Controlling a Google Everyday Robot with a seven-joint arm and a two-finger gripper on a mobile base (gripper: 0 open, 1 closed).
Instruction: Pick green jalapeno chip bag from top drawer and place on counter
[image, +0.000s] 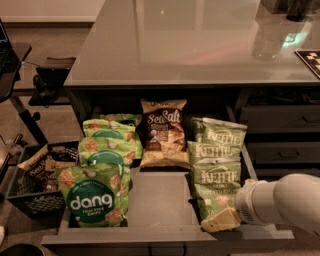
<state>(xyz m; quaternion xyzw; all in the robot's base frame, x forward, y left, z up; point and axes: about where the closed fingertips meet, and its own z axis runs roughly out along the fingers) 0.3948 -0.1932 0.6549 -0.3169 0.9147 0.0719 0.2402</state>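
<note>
Apparently claw (221, 220) rests on the green jalapeno chip bag (215, 181); grip unreadable; sea-salt bag (162, 132) stands beside.

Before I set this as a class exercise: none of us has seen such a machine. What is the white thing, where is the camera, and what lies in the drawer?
The white rounded shape at lower right is the robot's one arm. The beige piece at its tip is the gripper, the part that grasps. It sits low at the front right corner of the open drawer, by the lower edge of the front green Kettle bag. Whether it has hold of the bag cannot be seen. The single camera looks down across the grey counter into the drawer; where it is mounted is not recorded. In the drawer lie green Dang bags on the left, a brown Sea Salt bag at the back middle, and overlapping Kettle bags on the right.
</note>
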